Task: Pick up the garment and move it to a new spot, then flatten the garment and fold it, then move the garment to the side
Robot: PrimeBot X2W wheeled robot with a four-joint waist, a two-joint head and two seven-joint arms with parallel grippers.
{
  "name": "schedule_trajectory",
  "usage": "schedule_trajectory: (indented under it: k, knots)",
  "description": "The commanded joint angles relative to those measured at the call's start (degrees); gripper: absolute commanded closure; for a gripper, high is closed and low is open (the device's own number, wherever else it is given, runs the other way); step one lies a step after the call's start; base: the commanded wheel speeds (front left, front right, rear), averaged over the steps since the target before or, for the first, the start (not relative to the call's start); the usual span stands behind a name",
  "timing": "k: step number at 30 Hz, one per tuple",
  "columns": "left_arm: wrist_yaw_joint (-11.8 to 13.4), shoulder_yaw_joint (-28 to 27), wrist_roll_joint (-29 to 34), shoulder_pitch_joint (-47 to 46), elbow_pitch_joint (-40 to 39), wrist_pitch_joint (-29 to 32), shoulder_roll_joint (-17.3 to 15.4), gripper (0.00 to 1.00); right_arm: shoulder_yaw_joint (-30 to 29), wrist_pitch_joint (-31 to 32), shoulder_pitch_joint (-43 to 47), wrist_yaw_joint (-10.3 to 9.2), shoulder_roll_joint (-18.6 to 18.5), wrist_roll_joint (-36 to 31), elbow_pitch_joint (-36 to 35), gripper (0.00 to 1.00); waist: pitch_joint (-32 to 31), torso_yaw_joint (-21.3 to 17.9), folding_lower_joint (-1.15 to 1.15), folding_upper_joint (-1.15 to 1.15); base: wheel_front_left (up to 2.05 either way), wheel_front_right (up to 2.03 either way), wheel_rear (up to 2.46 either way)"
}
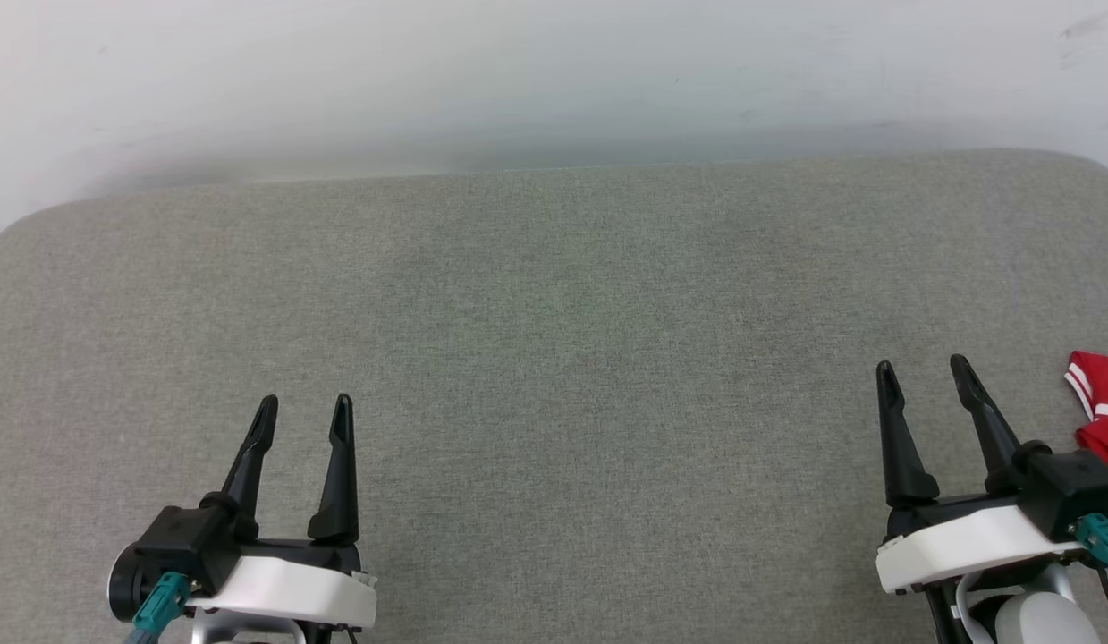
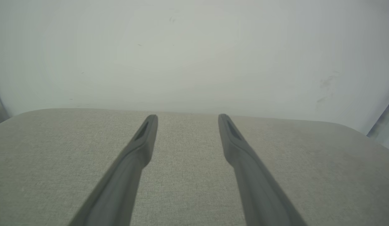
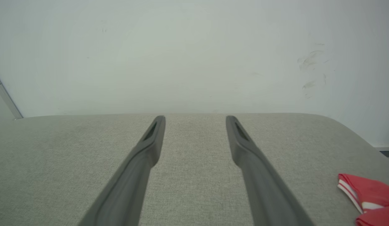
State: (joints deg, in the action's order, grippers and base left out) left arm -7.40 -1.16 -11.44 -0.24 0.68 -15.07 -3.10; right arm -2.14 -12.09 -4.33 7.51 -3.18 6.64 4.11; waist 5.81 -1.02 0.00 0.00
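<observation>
1. Work surface: a grey woven-fabric padded surface [image 1: 554, 313] with rounded far corners, set against a plain white wall [image 1: 554, 72] that carries faint scuff marks.

2. Task item: you have the garment [image 1: 1101, 394], red cloth with white striped trim, lying bunched on the padded surface at its right edge. The head view cuts it off, so you see only part of it. The right wrist view shows the same red-and-white cloth [image 3: 370, 191] at the lower right, well clear of the fingers. No lettering can be made out on the visible part.

3. Left tool: your left gripper [image 1: 305, 401] sits over the near left part of the surface, with a wide gap between the two long dark fingers and nothing in it. The left wrist view [image 2: 187, 116] confirms bare fabric between the fingers.

4. Right tool: your right gripper [image 1: 922, 363] sits over the near right part, just beside the garment. Its fingers are likewise spread wide and hold nothing, as the right wrist view [image 3: 195, 117] confirms. Whether its body touches the cloth cannot be told.
</observation>
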Motion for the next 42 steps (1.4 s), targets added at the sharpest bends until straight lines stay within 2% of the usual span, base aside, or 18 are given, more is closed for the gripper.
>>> schedule_trajectory:
  k: [1, 7, 8, 12, 42]
  knots:
    - [-0.08, -0.18, -0.34, 0.00, -0.20, -0.12, 0.06, 0.00, 0.09, -0.36, -0.55, -0.04, 0.34, -0.30, 0.14, 0.00, -0.01, -0.02, 0.00, 0.00, 0.00, 0.00, 0.00]
    - [-0.09, -0.16, -0.95, -0.25, -0.78, -0.12, 0.06, 0.00, 0.25, -0.69, -0.84, -0.04, 0.40, -0.16, 0.59, 0.00, 0.02, -0.03, 0.00, 0.00, 0.00, 0.00, 0.00]
    - [0.01, 0.09, -1.01, 0.01, -0.37, 0.00, 0.07, 1.00, 0.27, -0.49, -0.08, 0.00, 0.07, 0.08, 0.66, 1.00, 0.03, -0.04, 0.01, 0.00, 0.00, 0.00, 0.00]
    - [0.02, 0.46, -1.99, 0.47, 1.43, 0.16, 0.17, 1.00, 0.46, -0.31, 1.00, 0.00, 0.07, 1.13, 2.43, 1.00, 0.00, -0.04, 0.01, 0.00, 0.00, 0.00, 0.00]
    - [-0.04, 0.16, -33.38, -2.23, 6.03, 6.72, -1.34, 1.00, -0.14, 5.82, -0.23, -0.01, -0.88, 34.10, 5.14, 1.00, -1.41, 0.23, 0.01, 0.00, 0.00, 0.00, 0.00]
